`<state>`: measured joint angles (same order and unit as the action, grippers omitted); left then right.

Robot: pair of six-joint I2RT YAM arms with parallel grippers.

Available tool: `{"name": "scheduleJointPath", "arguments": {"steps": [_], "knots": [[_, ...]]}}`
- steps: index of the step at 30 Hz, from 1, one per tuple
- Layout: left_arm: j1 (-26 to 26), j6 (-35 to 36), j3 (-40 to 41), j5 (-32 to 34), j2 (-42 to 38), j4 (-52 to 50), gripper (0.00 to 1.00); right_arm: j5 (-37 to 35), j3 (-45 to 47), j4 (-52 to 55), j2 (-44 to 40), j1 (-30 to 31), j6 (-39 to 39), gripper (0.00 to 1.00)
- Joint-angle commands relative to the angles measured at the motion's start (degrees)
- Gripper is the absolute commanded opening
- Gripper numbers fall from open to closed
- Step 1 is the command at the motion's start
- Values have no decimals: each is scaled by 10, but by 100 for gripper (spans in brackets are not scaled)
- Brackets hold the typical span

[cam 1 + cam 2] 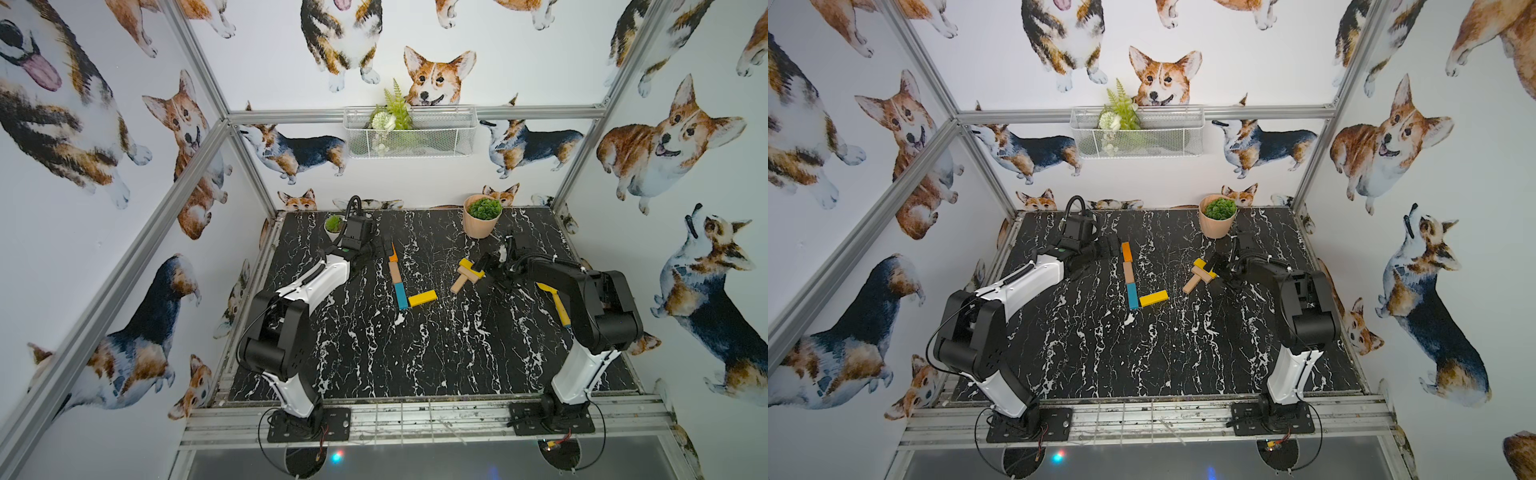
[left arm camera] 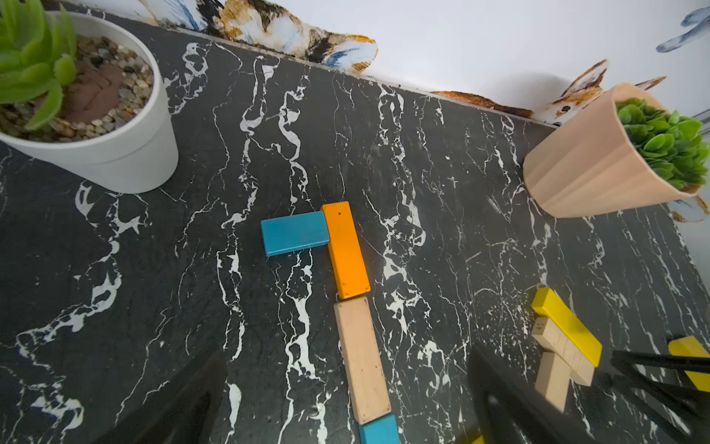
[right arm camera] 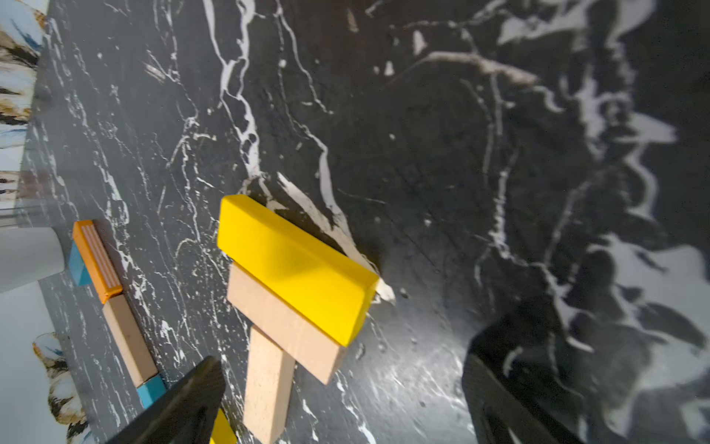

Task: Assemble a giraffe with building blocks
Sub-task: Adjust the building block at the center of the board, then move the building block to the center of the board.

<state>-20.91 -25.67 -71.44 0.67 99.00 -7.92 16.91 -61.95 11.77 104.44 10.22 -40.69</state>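
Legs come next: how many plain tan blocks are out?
3: neck tan block; pile tan block against the yellow block; crossing tan block. More may be hidden.

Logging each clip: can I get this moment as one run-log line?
built: teal head, orange-tan-teal neck, yellow body block | pile: loose yellow block, two tan blocks | left gripper: open, empty | right gripper: open, empty, by pile

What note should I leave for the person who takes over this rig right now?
Left gripper: open, empty, near the neck's top.
Right gripper: open, empty, over the pile.
Done: teal head block beside orange block, then tan neck block and lower teal block in line; yellow body block beside it.
To do: piled yellow block and two tan blocks, probably body and legs.
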Motion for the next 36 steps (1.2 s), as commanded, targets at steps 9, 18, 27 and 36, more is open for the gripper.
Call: {"name": "scheduleJointPath", "arguments": {"steps": [9, 18, 27, 36], "knots": [[-12, 16, -5, -55, 7, -2, 100, 25, -100, 14, 109, 16, -7, 100], [-44, 99, -37, -103, 28, 2, 100, 74, -215, 49, 192, 16, 26, 99], [-87, 271, -199, -121, 146, -96, 96, 132, -209, 9, 159, -1, 9, 98], [-107, 407, -427, -206, 308, -234, 81, 66, -12, -14, -58, -44, 9, 98]]}}
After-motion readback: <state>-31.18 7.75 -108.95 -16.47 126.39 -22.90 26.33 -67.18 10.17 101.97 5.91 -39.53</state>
